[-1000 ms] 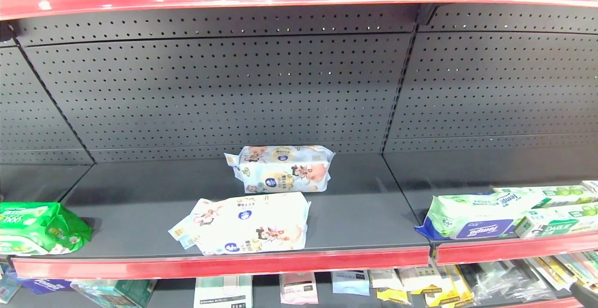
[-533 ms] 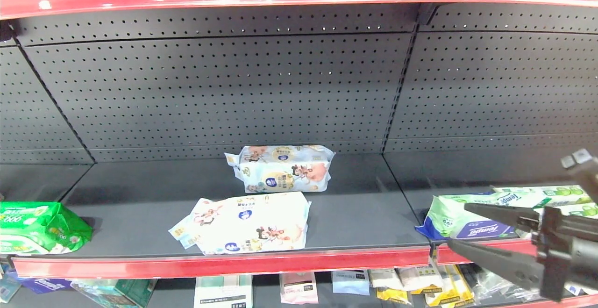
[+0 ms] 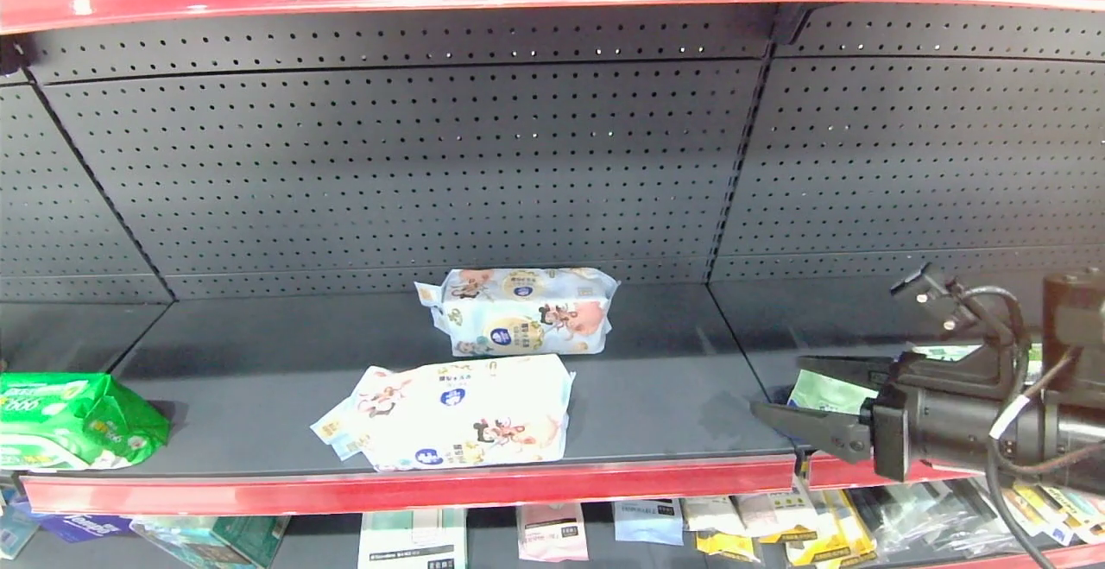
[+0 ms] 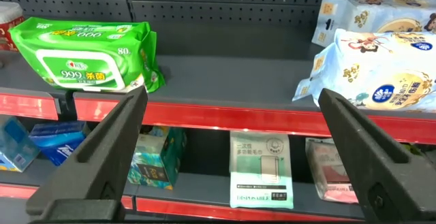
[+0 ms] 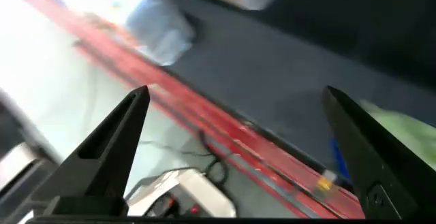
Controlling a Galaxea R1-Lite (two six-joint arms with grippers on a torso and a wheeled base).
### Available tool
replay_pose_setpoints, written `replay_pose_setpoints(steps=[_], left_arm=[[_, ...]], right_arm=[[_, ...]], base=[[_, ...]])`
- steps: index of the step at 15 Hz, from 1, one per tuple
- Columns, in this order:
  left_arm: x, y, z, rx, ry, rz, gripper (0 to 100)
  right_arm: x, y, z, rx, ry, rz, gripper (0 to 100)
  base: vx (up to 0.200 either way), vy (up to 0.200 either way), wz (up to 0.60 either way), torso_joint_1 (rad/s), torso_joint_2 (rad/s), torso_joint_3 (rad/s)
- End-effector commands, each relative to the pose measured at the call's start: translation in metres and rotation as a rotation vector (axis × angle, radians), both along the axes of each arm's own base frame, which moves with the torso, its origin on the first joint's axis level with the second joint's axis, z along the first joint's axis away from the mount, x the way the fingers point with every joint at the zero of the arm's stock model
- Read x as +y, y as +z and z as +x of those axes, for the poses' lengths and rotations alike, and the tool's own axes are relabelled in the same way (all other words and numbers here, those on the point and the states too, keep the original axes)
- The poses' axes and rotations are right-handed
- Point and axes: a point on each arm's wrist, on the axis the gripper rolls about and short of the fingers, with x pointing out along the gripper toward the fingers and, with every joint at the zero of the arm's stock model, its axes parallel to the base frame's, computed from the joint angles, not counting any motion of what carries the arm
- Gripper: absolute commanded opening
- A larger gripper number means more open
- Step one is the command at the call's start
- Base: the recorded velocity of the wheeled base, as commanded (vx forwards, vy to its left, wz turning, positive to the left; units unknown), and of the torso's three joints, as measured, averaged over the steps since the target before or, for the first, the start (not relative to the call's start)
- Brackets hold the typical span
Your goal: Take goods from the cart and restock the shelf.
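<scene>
Landmark for all places: the red front rail along the edge of the shelf.

Just behind the red front rail, near its middle: a flat cartoon-print pack, lying on its broad face, one corner almost at the edge. Farther back from the rail, close to the perforated back panel: an upright cartoon-print pack, standing on a long side, a little apart from the flat one and not touching it.

At the left end of the rail, right behind it: a green wipes pack, resting on the shelf.

At the right end of the rail, level with it and partly in front of it: the right gripper, fingers spread wide apart and pointing along the rail toward the flat pack. Nothing held between them. Directly behind this gripper, past the right end of the rail: a green-and-white tissue pack, mostly hidden by the fingers.

Out in front of the rail, facing it: the left gripper, also wide open and empty, well apart from the goods, with the green wipes pack beyond one finger and the flat cartoon-print pack beyond the other.

Below the rail: a lower shelf with small packets, among them a white one and a pink one, hanging or standing in a row.
</scene>
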Motion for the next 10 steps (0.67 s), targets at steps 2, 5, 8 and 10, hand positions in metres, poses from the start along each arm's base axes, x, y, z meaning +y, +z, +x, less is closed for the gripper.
replay_pose_setpoints(steps=[2, 5, 8, 10], left_arm=[[0.000, 0.000, 0.000, 0.001, 0.000, 0.000, 100], [0.000, 0.000, 0.000, 0.001, 0.000, 0.000, 100], [0.000, 0.000, 0.000, 0.001, 0.000, 0.000, 100], [0.000, 0.000, 0.000, 0.001, 0.000, 0.000, 100]], right_arm=[[-0.038, 0.007, -0.068, -0.179, -0.378, -0.069, 100], [-0.056, 0.001, -0.125, -0.359, -0.526, -0.038, 100], [-0.062, -0.031, -0.168, -0.437, -0.546, -0.023, 100], [-0.066, -0.052, -0.192, -0.419, -0.589, -0.040, 100]], base=[[0.000, 0.000, 0.00, 0.000, 0.00, 0.000], [0.000, 0.000, 0.00, 0.000, 0.00, 0.000], [0.000, 0.000, 0.00, 0.000, 0.00, 0.000], [0.000, 0.000, 0.00, 0.000, 0.00, 0.000]])
